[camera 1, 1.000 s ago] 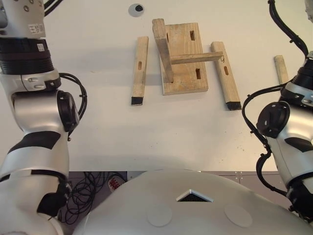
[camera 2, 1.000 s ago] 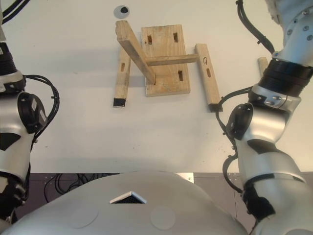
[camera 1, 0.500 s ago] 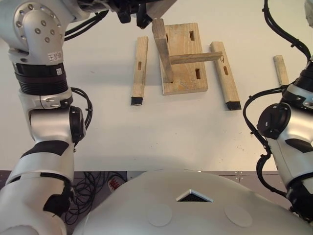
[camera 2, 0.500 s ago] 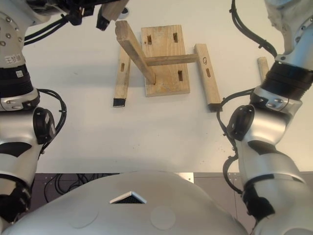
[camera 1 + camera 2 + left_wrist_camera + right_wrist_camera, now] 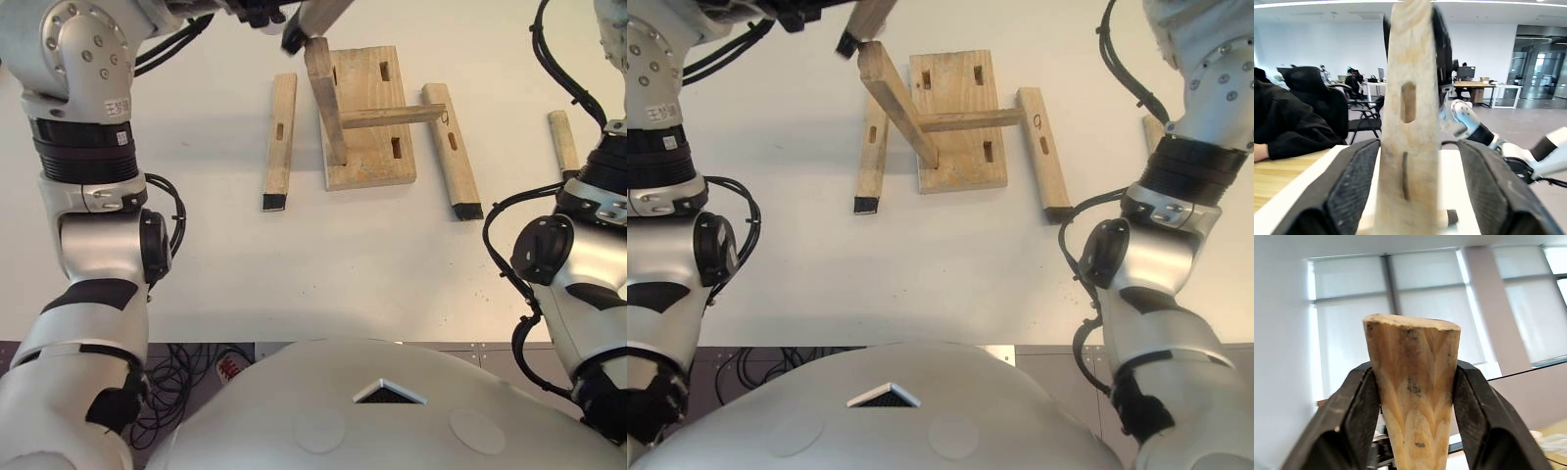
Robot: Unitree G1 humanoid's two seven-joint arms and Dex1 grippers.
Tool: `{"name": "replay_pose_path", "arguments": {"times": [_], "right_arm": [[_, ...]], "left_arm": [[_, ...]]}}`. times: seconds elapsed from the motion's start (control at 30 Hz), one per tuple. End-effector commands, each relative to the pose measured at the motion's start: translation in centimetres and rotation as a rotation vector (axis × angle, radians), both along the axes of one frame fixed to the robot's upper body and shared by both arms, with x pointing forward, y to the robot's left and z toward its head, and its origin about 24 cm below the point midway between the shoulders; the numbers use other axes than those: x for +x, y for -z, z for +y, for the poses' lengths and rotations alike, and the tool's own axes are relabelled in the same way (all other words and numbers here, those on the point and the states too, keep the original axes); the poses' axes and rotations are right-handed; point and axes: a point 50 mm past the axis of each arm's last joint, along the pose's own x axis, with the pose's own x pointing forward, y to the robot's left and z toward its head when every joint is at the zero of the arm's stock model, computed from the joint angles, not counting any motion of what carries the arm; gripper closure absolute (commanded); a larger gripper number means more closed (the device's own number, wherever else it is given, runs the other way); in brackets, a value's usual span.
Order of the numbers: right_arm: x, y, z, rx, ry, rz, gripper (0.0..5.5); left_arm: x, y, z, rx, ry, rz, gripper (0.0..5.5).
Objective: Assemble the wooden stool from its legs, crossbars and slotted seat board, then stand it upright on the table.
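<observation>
The left arm is rising at the table's left side, bending at the elbow and reaching its forearm across toward the far middle of the flat white table (image 5: pixel 323 255). The left gripper (image 5: pixel 1409 169) is clamping a pale wooden leg with an oblong slot and a black cap (image 5: pixel 869 16), its dark padded fingers (image 5: pixel 1349 193) pressing on two opposite faces. This held leg is hanging tilted, its long axis sloping down toward the robot's left. Its black-capped end is hanging lowest, just beside the top of the thick wooden standing leg (image 5: pixel 323 93); I cannot tell whether the two are touching.

The right arm is standing bent at the table's right side, its forearm running up and away. The right gripper (image 5: pixel 1413 369) is gripping tight on a pale, round-ended wooden piece (image 5: pixel 1410 421). The piece is sticking out past the fingertips, and I cannot tell whether it is a leg or a crossbar.

The rectangular slotted wooden seat board (image 5: pixel 387 93) is lying flat at the far middle of the table, its long sides running away from the robot. The standing leg is rising from the board's near left corner. A thin wooden crossbar (image 5: pixel 397 116) is running from that leg out to the right across the board, ending by the far part of the right loose leg (image 5: pixel 453 147). That slotted leg is lying just beside the board's right edge, and the matching left loose leg (image 5: pixel 280 142) just beside its left edge. Both are pointing away from the robot, black caps nearest it. A short wooden stick (image 5: pixel 561 137) is lying well apart at the right, pointing the same way.
</observation>
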Motion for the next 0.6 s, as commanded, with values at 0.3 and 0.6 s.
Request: {"name": "replay_pose_path", "arguments": {"times": [0.3, 0.6], "right_arm": [[1.3, 5.2, -4.8, -0.354, 0.212, 0.055, 3.47], [0.2, 7.2, -7.3, -0.524, 0.140, 0.126, 3.47]], "left_arm": [[0.6, -1.1, 2.1, -0.154, -0.154, 0.015, 2.15], [0.4, 0.0, 2.4, -0.149, -0.178, 0.045, 2.15]]}}
